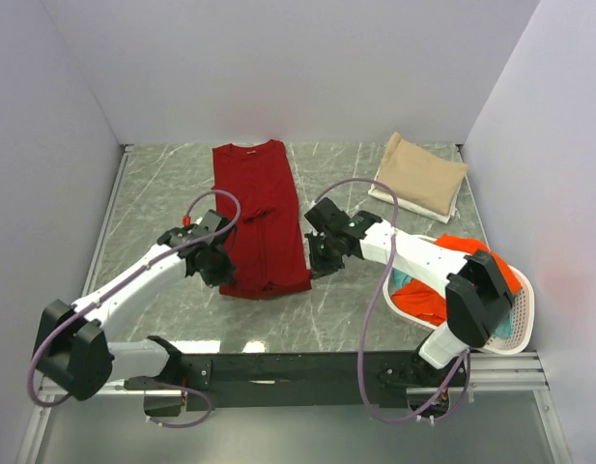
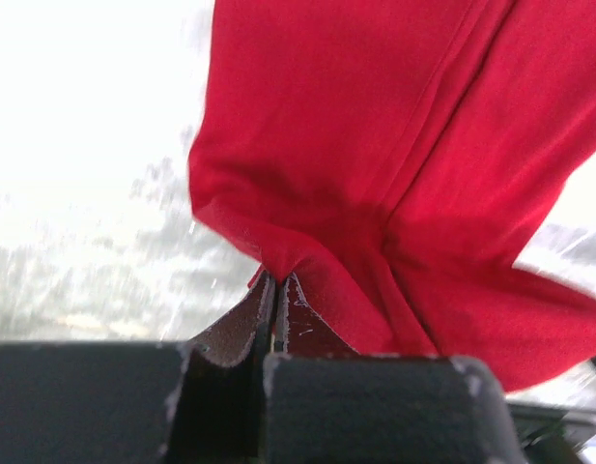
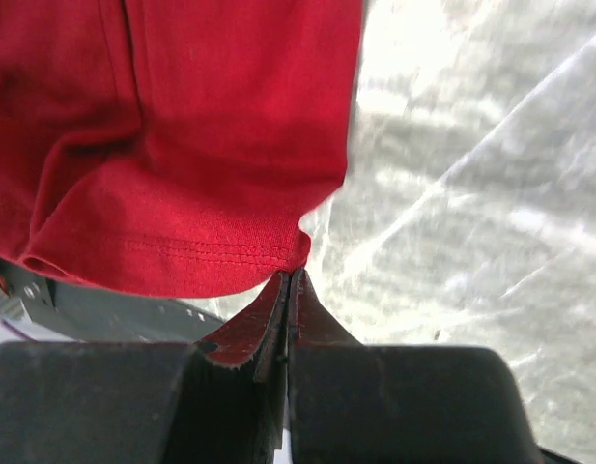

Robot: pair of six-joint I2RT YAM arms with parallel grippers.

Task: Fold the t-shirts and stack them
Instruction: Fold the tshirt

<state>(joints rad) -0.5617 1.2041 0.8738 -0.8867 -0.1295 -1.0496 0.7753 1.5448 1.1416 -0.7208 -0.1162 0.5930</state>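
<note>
A dark red t-shirt (image 1: 261, 215) lies lengthwise on the marble table (image 1: 336, 309), folded into a long strip with its collar at the far end. My left gripper (image 1: 223, 266) is shut on its near left edge (image 2: 278, 242). My right gripper (image 1: 315, 261) is shut on the hemmed near right corner (image 3: 299, 249). A folded tan t-shirt (image 1: 420, 174) rests at the far right. An orange-red t-shirt (image 1: 452, 280) and a bit of teal cloth (image 1: 406, 284) sit in the white basket (image 1: 518, 324).
The white laundry basket stands at the right near edge, partly behind my right arm's elbow. White walls close in the table on the left, back and right. The arm bases and a black rail run along the near edge.
</note>
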